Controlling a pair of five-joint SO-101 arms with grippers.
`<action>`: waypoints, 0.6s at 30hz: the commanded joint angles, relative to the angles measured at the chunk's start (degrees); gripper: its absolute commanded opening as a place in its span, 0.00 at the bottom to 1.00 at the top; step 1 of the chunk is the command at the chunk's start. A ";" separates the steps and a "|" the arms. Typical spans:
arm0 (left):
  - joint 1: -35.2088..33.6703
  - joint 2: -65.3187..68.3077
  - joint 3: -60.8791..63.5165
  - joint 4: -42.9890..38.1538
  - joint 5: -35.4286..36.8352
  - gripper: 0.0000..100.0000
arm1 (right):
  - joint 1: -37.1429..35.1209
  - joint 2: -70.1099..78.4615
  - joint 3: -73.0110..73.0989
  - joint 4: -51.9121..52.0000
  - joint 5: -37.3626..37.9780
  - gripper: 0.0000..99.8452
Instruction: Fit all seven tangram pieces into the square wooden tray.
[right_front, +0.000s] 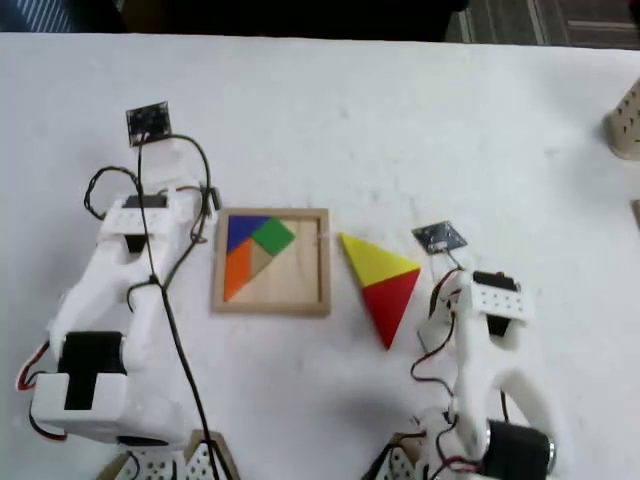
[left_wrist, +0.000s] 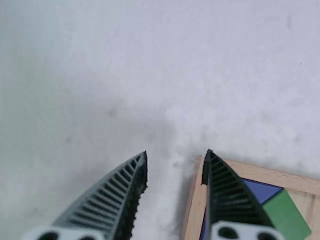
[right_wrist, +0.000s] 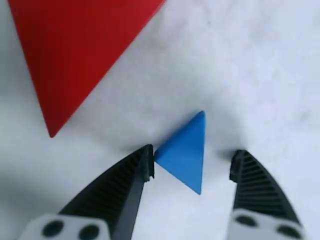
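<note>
The square wooden tray (right_front: 322, 262) lies mid-table and holds a blue (right_front: 243, 230), a green (right_front: 272, 236), an orange (right_front: 238, 270) and a tan piece (right_front: 262, 259). Right of the tray, a yellow triangle (right_front: 374, 259) and a red triangle (right_front: 390, 299) lie edge to edge. My left gripper (left_wrist: 176, 155) stands open over bare table beside the tray's corner (left_wrist: 196, 210), with nothing between its fingers. My right gripper (right_wrist: 192, 153) is open, its fingers on either side of a small blue triangle (right_wrist: 186, 156). One fingertip (right_wrist: 146, 152) touches the triangle's corner. The red triangle (right_wrist: 70, 50) lies just beyond.
The lower right part of the tray floor (right_front: 300, 265) is bare wood. A perforated wooden object (right_front: 626, 122) stands at the table's right edge. Cables (right_front: 180, 330) run along the left arm. White table stretches open behind the tray.
</note>
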 joint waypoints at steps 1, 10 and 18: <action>1.10 -0.75 -3.25 0.44 -0.62 0.20 | 0.48 3.38 -5.71 -1.71 -0.44 0.19; 1.01 -0.75 -3.25 0.44 -0.62 0.20 | 0.57 5.76 -7.91 -1.54 -1.05 0.13; 1.01 -0.75 -3.25 0.44 -0.62 0.20 | 0.57 6.29 -16.09 -1.63 -5.63 0.13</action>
